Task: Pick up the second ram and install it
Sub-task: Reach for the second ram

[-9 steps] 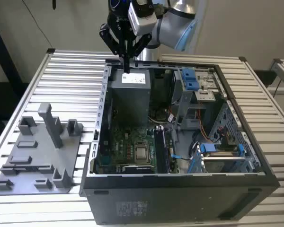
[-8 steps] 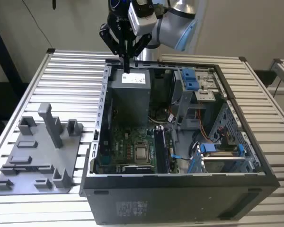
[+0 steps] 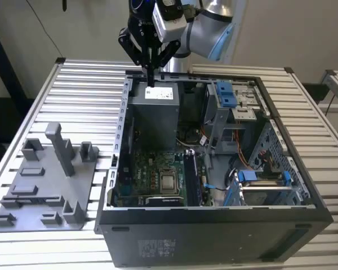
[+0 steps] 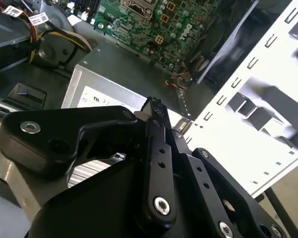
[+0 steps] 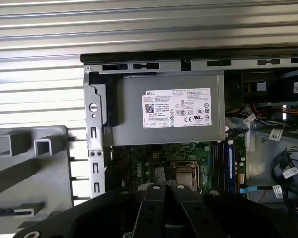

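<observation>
Exterior view: gripper (image 3: 150,81) hangs over the power supply (image 3: 155,118), fingers together, nothing held. First wrist view: dark-blue strip upright in the motherboard (image 5: 154,153) slots, probably the second ram (image 5: 231,161). I'd check both ends sit level and fully down.

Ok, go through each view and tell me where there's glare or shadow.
Exterior view: table slats evenly lit, case interior dimmer. First wrist view: glare streaks on the slats. Second wrist view: white washout around the grey tray posts, pincer dark.
</observation>
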Robot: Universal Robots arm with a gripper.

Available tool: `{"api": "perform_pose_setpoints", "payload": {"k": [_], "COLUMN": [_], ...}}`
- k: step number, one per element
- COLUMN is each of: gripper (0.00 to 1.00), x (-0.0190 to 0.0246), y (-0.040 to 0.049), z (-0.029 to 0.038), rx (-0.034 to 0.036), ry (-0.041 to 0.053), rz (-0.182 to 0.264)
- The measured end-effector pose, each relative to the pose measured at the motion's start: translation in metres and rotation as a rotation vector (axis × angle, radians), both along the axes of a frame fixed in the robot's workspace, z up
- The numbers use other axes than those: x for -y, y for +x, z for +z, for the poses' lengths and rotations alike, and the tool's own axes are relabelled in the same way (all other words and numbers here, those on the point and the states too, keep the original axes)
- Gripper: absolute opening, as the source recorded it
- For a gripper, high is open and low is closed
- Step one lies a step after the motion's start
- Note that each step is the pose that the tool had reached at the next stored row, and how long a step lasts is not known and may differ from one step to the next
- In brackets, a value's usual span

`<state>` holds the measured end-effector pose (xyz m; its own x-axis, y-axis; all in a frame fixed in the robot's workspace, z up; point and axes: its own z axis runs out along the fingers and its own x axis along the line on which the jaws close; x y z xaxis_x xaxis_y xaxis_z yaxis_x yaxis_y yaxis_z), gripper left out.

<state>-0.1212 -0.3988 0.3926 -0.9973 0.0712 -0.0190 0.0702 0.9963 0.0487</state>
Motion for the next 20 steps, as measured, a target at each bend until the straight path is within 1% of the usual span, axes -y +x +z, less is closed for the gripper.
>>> {"api": "perform_pose_setpoints", "payload": {"k": [5,12,20], "gripper": [0.11,0.11,0.11], "x": [0.0,0.0,0.0], "y": [-0.0007,-0.0128,-0.0222], "z": [0.0,0.0,-0.0001], "rx": [0.0,0.0006,0.0003], "ry": [-0.0001,0.0001,0.0001], "rz": [0.0,0.0,0.0]}}
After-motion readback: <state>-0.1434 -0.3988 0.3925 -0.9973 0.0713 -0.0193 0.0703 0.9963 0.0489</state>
